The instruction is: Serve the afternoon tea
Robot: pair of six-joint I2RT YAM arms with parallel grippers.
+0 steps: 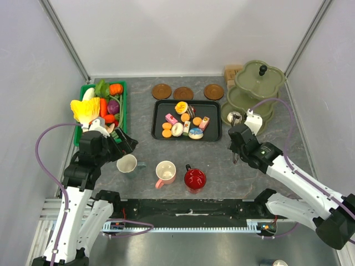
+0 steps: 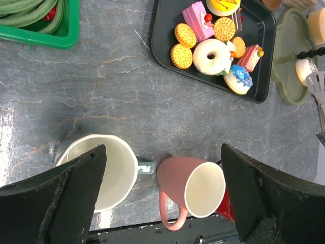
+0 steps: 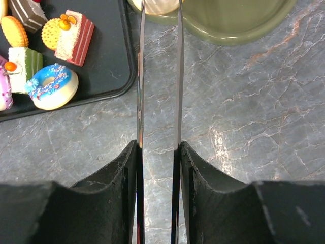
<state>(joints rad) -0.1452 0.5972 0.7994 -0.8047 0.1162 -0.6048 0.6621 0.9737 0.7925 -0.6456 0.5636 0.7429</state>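
Observation:
Several toy cakes and biscuits (image 1: 183,122) lie on a black tray (image 1: 161,136). The whitish mug (image 1: 127,164), pink mug (image 1: 165,172) and red mug (image 1: 194,178) stand in a row near the front edge. My left gripper (image 1: 119,144) is open and empty, hovering just behind the whitish mug (image 2: 114,168). My right gripper (image 3: 158,157) is shut on the metal tongs (image 3: 141,76). The tong tips reach a cream pastry (image 3: 157,5) on the bottom tier of the green stand (image 1: 258,83).
A green basket (image 1: 121,116) of toy vegetables stands at the back left. Three brown coasters (image 1: 183,93) lie behind the tray. The green tiered stand fills the back right corner. White walls close in the left, right and back sides.

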